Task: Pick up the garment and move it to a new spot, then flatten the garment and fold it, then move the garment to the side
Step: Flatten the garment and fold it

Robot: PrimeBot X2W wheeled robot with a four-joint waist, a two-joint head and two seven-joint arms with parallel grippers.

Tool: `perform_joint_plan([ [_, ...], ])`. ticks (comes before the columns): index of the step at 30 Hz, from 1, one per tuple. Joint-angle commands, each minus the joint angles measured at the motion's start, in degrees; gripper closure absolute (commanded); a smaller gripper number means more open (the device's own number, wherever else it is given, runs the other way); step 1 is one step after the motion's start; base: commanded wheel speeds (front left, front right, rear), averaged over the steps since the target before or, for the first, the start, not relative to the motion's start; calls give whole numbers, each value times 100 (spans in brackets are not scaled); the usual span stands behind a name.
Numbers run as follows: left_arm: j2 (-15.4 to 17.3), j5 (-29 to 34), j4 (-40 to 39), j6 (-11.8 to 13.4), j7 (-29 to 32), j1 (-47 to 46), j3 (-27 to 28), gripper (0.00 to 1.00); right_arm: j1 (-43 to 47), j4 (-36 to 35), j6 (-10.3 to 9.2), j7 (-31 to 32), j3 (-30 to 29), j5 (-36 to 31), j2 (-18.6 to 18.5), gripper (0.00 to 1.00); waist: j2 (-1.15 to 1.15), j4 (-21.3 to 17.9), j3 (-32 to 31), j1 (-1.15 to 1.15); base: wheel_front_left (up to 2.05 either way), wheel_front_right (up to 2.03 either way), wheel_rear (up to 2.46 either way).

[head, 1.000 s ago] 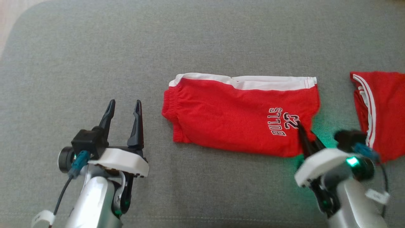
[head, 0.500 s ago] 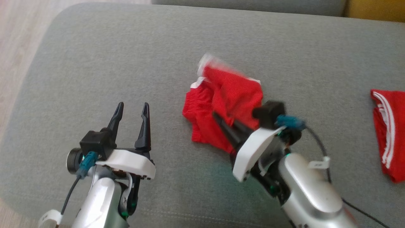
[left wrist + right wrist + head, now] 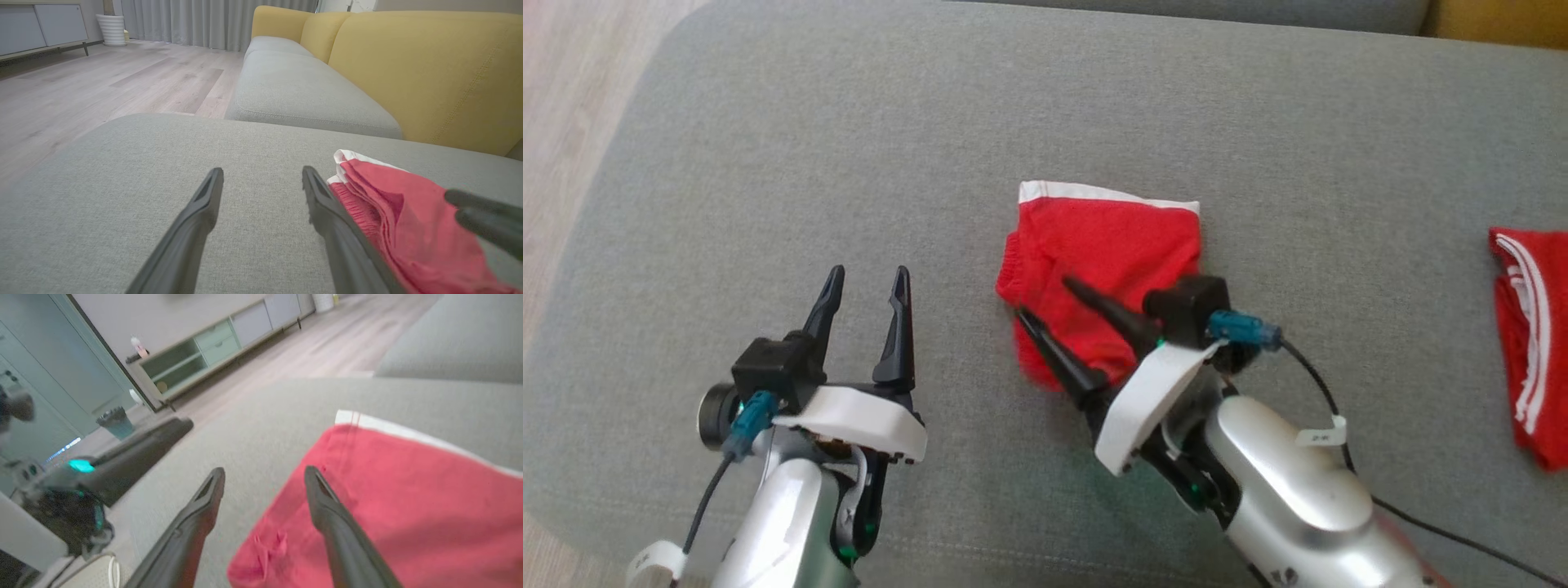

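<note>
The garment (image 3: 1107, 261), red shorts with a white band along the far edge, lies folded in half on the grey cushion (image 3: 849, 122) in the head view. My right gripper (image 3: 1043, 298) stands open over the fold's near left corner, one finger over the red cloth, the other over the cushion beside it, nothing held. The right wrist view shows the same: open right gripper (image 3: 264, 473), garment (image 3: 408, 490) under the right finger. My left gripper (image 3: 868, 271) is open and empty, left of the garment. In the left wrist view the left gripper (image 3: 262, 173) points past the garment (image 3: 400, 216).
A second red garment with white stripes (image 3: 1531, 327) lies at the cushion's right edge. A yellow sofa back (image 3: 429, 69) rises behind the cushion. Wooden floor (image 3: 572, 98) runs beyond the cushion's left edge, with a low cabinet (image 3: 204, 355) further off.
My right gripper carried the garment's right end leftward over its left half, folding it, then opened and let go. The head camera shifted. The left gripper stayed open.
</note>
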Motion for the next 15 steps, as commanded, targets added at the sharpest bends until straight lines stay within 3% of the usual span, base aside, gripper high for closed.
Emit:
perform_joint_plan([
  [1,23,32,-165,-18,-70,-158,219,0,-232,-309,39,-224,109,76,93,0,0,-46,-10,0,0,0,0],
  [6,26,74,-189,-13,-70,-116,269,0,-355,-605,39,-820,-319,-73,93,0,0,-208,-30,0,0,0,0],
  [15,145,177,-271,-17,-70,12,347,0,814,-1282,39,-792,-2762,-1331,-120,0,0,-533,-131,0,0,0,0],
])
